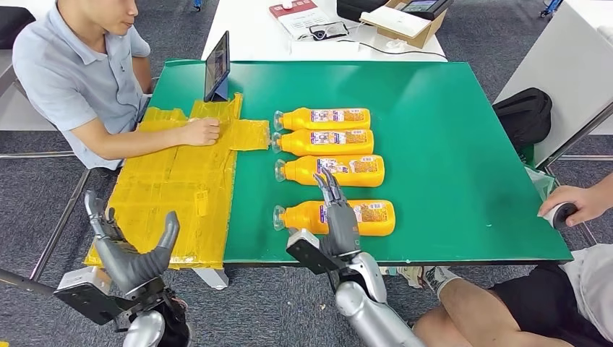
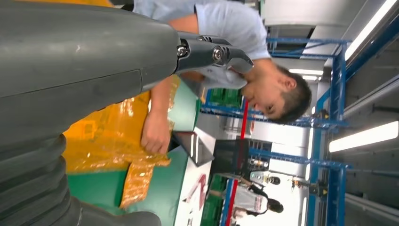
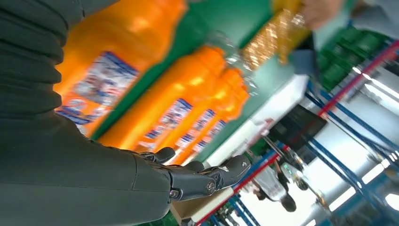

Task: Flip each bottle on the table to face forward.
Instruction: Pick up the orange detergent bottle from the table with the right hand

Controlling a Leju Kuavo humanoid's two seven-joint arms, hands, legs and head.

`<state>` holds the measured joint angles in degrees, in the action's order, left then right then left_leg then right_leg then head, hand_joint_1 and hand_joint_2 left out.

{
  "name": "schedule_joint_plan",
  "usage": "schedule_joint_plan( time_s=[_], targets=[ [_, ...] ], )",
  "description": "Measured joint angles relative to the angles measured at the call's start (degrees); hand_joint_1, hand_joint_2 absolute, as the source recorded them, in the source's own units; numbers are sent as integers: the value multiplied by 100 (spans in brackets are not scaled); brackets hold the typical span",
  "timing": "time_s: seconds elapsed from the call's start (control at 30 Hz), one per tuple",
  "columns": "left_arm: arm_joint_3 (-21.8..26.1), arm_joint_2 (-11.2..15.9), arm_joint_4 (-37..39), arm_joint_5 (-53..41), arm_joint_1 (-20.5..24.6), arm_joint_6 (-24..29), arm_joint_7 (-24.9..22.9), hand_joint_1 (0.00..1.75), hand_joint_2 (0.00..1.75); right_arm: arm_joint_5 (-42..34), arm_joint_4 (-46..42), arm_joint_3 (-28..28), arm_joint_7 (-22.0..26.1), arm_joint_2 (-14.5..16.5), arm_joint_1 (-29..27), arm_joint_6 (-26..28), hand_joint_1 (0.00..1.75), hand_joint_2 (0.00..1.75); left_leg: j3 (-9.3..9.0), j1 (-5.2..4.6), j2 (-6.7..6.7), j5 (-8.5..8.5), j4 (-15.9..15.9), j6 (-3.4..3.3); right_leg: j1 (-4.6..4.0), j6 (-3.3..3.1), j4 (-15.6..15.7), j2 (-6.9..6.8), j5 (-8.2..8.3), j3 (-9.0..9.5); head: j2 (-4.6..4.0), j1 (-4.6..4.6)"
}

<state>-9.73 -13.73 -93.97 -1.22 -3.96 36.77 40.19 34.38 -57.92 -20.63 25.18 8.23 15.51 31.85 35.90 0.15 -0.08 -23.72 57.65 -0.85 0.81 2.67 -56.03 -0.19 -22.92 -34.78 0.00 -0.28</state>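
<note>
While my right hand [image 1: 337, 220] lies stretched over the nearest bottle [image 1: 340, 217], fingers straight and together and pointing toward the three bottles beyond, I cannot tell whether the palm presses on it or only hovers; nothing is gripped. Whether the open hand is rolling the bottle or only moving above it, I cannot tell either. All four bottles lie on their sides in a row on the green table [image 1: 448, 144], caps toward my left, the second bottle [image 1: 332, 170] just past my fingertips. My left hand [image 1: 134, 256] waits off the table's near edge, fingers spread and holding nothing, beside the yellow sheet [image 1: 173, 188] that a person's hand [image 1: 200, 131] rests on. My hand hides the nearest label's middle, and my right wrist view is blurred, so print is unreadable.
</note>
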Motion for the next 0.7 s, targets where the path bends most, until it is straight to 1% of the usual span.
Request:
schedule_joint_plan(
  time_s=[0.17,0.23,0.33,0.57,0.7],
  targets=[
    [218,-60,-109,-46,-16,105,0,0,175,108,-244,0,-420,-218,-226,-820,0,175,-1,0,-3,0,0,0,0,0,0,0,1,0,0,-1],
    [255,-69,-125,-57,-16,152,0,0,175,251,-258,-2,-529,-277,-264,-951,0,175,-1,0,-3,1,0,0,-1,0,0,0,1,0,0,-2],
    [299,-80,-128,-59,-17,196,0,0,175,754,-308,-28,-716,-400,-297,-870,0,175,-1,1,-3,1,0,0,-1,0,-1,0,1,1,0,-1],
    [393,-87,-128,-56,-16,216,0,0,175,2040,-570,-86,-1313,-740,-333,-342,0,175,-1,-1,-3,1,0,0,1,0,0,0,1,2,-1,-1],
    [428,-87,-128,-56,-16,221,0,0,175,2299,-634,-85,-1472,-879,-331,-192,0,175,-1,-2,-3,1,0,0,1,0,0,0,1,2,0,0]
  ],
)
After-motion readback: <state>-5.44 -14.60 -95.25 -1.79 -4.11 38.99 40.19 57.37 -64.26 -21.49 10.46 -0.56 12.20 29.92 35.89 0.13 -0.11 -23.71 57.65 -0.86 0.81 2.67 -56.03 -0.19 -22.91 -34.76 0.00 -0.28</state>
